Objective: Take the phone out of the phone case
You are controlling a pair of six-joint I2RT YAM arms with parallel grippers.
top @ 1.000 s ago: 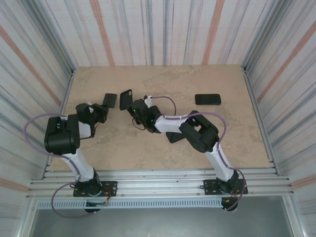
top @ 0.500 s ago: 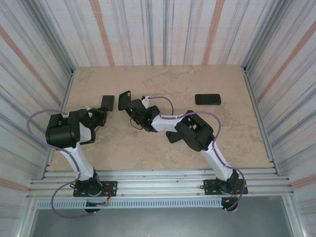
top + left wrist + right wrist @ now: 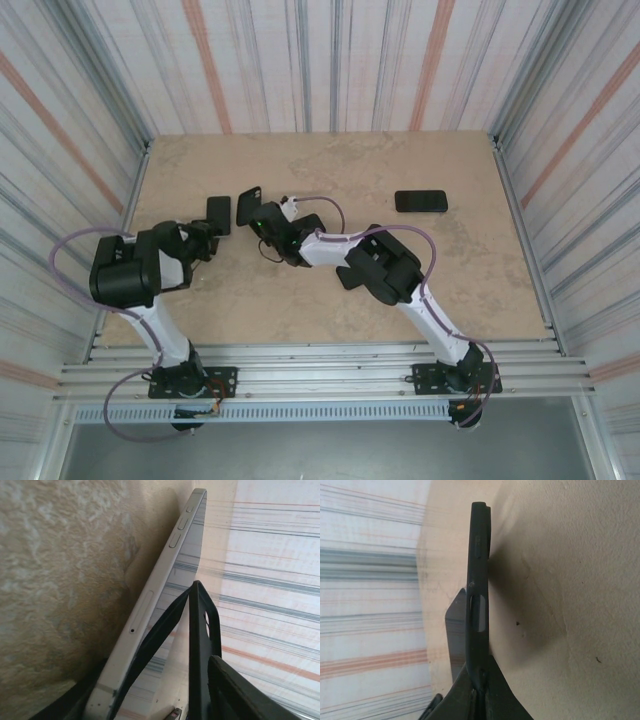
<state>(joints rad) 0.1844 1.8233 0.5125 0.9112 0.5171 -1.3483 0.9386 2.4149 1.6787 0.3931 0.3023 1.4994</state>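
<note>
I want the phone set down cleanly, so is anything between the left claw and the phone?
Nothing visible does. The phone sits right between the parted fingers of the left claw. The phone case, pinched in the right claw, stands beside the phone, a small gap apart in the top view.

No lettering, brand mark or number can be read on anything here. The phone [image 3: 218, 213], the phone case [image 3: 248, 207] just right of it, and the dark rectangular device [image 3: 421, 201] well to the phone's right show plain unmarked surfaces.
</note>
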